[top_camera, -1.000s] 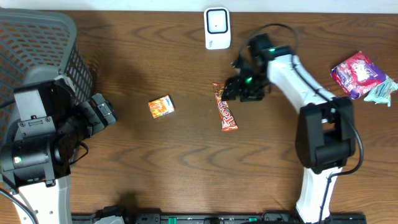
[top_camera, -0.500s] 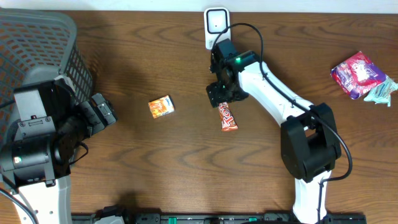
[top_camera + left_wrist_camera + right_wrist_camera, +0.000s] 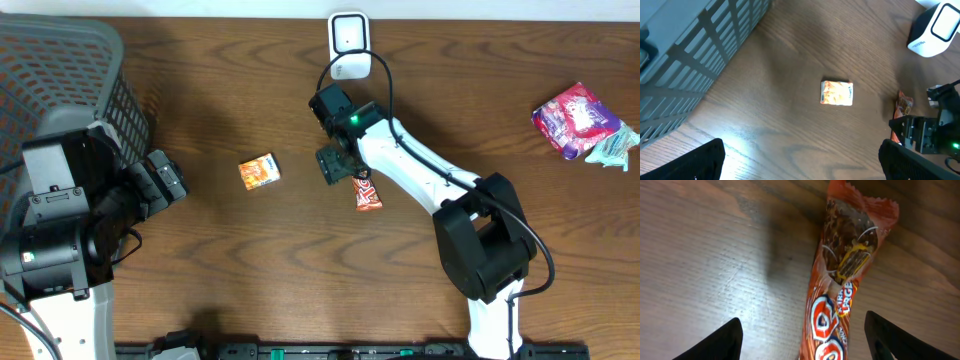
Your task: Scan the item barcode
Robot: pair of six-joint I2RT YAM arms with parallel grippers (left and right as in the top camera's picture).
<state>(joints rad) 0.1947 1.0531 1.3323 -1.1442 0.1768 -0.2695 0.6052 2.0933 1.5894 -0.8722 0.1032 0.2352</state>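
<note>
An orange chocolate bar (image 3: 367,190) lies lengthwise on the wooden table, below the white barcode scanner (image 3: 349,44). My right gripper (image 3: 338,163) hovers over the bar's upper end. In the right wrist view the bar (image 3: 840,280) runs between the fingers of the right gripper (image 3: 802,337), which is open and holds nothing. A small orange box (image 3: 259,171) lies to the left. My left gripper (image 3: 165,185) waits at the far left. In the left wrist view the left gripper (image 3: 802,162) is open and empty, with the box (image 3: 836,93), the bar (image 3: 902,105) and the scanner (image 3: 932,30) ahead.
A grey mesh basket (image 3: 60,70) fills the back left corner, beside my left arm. A pink packet (image 3: 572,118) and a teal wrapper (image 3: 612,148) lie at the far right edge of the table.
My right arm has swung left, from beside the bar's right to over its upper end. The bar, the box and the left arm have stayed put.
</note>
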